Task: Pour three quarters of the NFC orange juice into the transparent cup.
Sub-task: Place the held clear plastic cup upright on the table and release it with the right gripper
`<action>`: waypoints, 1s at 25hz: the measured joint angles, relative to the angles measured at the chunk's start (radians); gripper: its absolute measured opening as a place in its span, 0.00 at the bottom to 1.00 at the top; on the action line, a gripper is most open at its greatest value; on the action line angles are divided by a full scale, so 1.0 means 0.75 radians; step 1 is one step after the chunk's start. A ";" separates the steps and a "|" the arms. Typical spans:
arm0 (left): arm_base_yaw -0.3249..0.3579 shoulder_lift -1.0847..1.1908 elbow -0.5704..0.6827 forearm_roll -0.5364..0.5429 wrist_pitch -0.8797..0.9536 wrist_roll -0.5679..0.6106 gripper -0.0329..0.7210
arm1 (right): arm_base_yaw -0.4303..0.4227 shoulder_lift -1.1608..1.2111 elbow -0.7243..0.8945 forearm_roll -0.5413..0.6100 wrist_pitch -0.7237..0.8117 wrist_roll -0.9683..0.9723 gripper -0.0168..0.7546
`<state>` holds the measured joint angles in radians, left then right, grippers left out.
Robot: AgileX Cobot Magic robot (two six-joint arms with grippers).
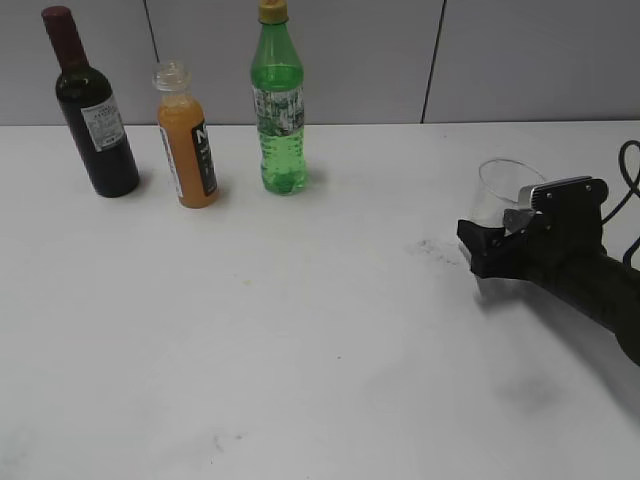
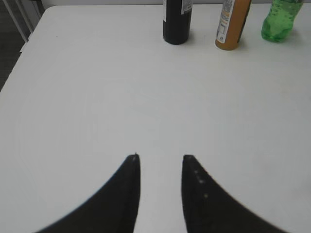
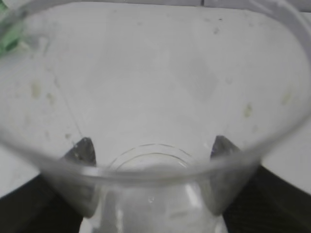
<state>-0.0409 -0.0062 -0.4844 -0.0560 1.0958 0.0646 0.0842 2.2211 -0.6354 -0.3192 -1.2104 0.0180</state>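
R arm low over white counter (image 1: 300, 330), black fingers (image 3: 80, 150) clamped on short clear plastic cup (image 1: 503, 195), L fingers (image 2: 127, 189) apart, empty, small orange juice bottle (image 1: 187, 140) far L.

I see the right gripper (image 1: 492, 243) at the worktop's (image 1: 300, 340) right side, jaws around the transparent cup (image 1: 497, 190); far left, the NFC orange juice (image 1: 186, 140) stands between a wine bottle (image 1: 92, 108) and a green bottle (image 1: 279, 105).

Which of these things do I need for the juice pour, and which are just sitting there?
Needed: juice bottle, cup, right gripper around the cup, left gripper open over bare table.
Just there: wine bottle, green bottle.
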 joint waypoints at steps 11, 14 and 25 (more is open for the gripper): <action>0.000 0.000 0.000 0.000 0.000 0.000 0.36 | 0.000 -0.062 0.000 -0.422 0.000 -0.078 0.73; 0.000 0.000 0.000 0.000 0.000 0.000 0.36 | 0.000 -0.104 -0.001 -0.565 0.000 -0.081 0.73; 0.000 0.000 0.000 0.000 0.000 0.000 0.36 | 0.028 -0.112 -0.107 -0.981 0.000 0.060 0.73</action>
<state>-0.0409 -0.0062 -0.4844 -0.0560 1.0958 0.0646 0.1049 2.1371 -0.7160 -1.0548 -1.2104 0.0629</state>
